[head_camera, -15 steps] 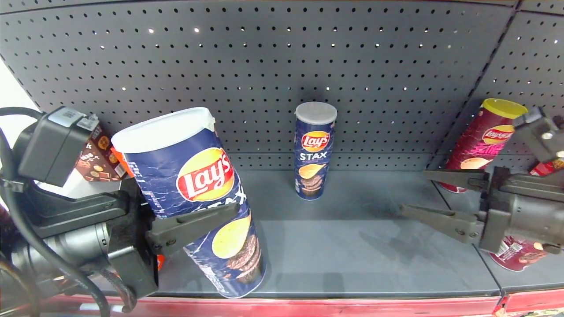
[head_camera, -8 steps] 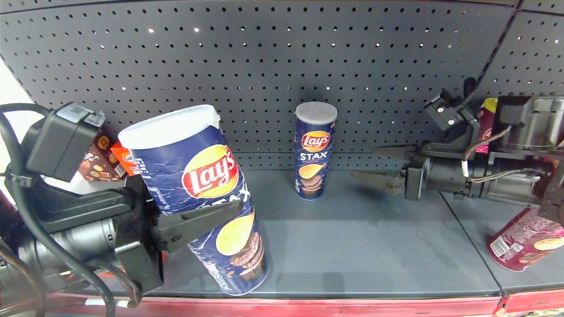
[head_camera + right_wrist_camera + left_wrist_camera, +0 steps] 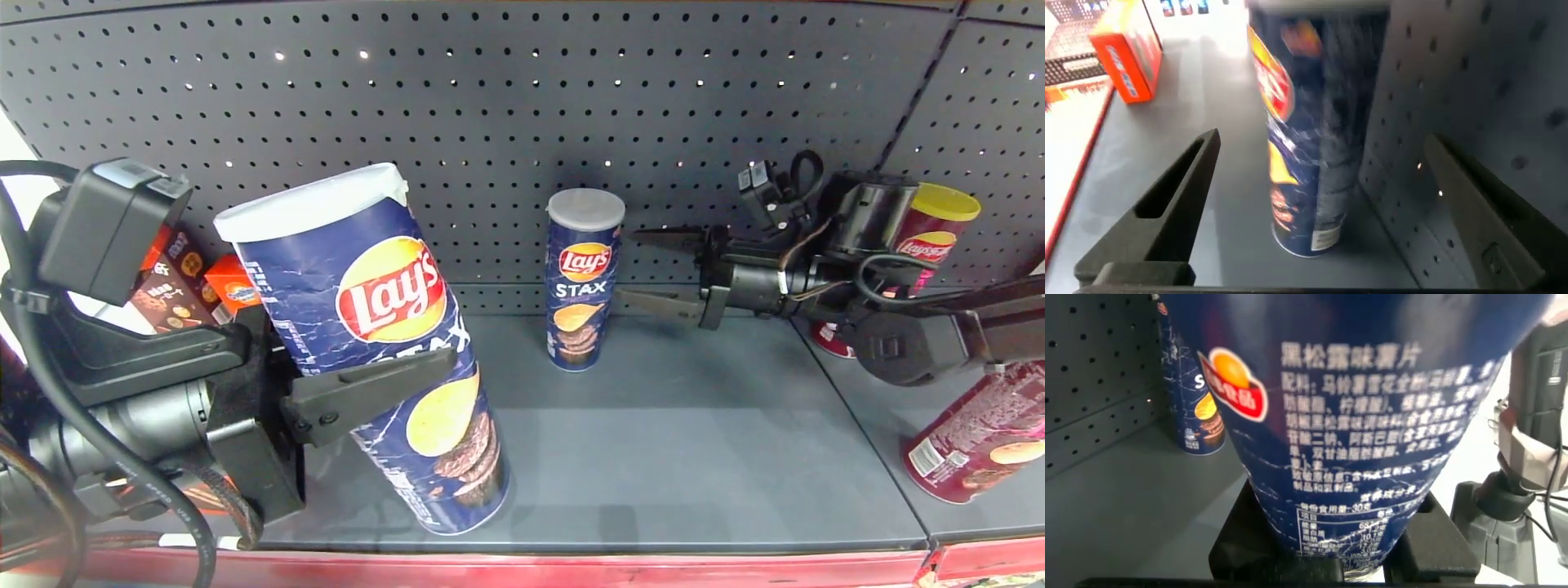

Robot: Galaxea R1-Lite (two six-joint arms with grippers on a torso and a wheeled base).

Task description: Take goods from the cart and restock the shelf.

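Observation:
My left gripper is shut on a big blue chip can, which it holds tilted over the front left of the grey shelf. The same can fills the left wrist view. A second blue chip can stands upright at the back middle, against the pegboard. My right gripper is open, its fingertips just to the right of that can at mid-height. In the right wrist view this can stands straight ahead, between the two spread fingers.
A red chip can with a yellow lid stands behind my right arm, and another red can stands at the right front. Small orange and brown boxes sit at the back left. The pegboard wall closes the back.
My right arm swung from the right front toward the back and left, ending beside the standing blue can. My left gripper raised its can slightly and moved it a little inward.

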